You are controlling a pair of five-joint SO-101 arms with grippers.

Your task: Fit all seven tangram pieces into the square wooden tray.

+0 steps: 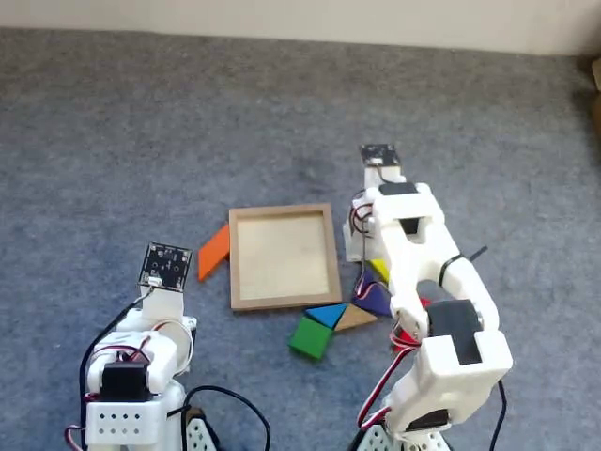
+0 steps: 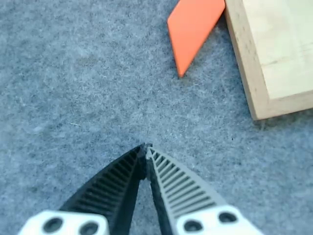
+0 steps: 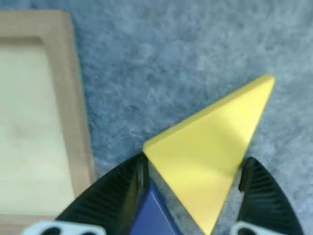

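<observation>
The square wooden tray [image 1: 282, 256] lies with nothing in it. An orange piece [image 1: 214, 251] rests against its left side. My left gripper [image 2: 146, 147] is shut, holds nothing, and hovers over carpet short of the orange piece [image 2: 195, 24] and the tray corner [image 2: 254, 73]. My right gripper [image 3: 193, 161] is shut on the yellow triangle [image 3: 210, 152], one finger at a corner and the other on an edge, just beside the tray's right rim [image 3: 78, 98]. A purple piece [image 3: 151, 210] lies under it. Green [image 1: 310, 336], blue [image 1: 327, 314], tan [image 1: 357, 318] and purple [image 1: 374, 299] pieces cluster below the tray.
Grey carpet covers the table. The right arm [image 1: 413, 244] stretches over the pieces at the tray's right side, and a bit of red [image 1: 424, 303] peeks out beside it. The left arm's base [image 1: 122, 395] sits at the near left.
</observation>
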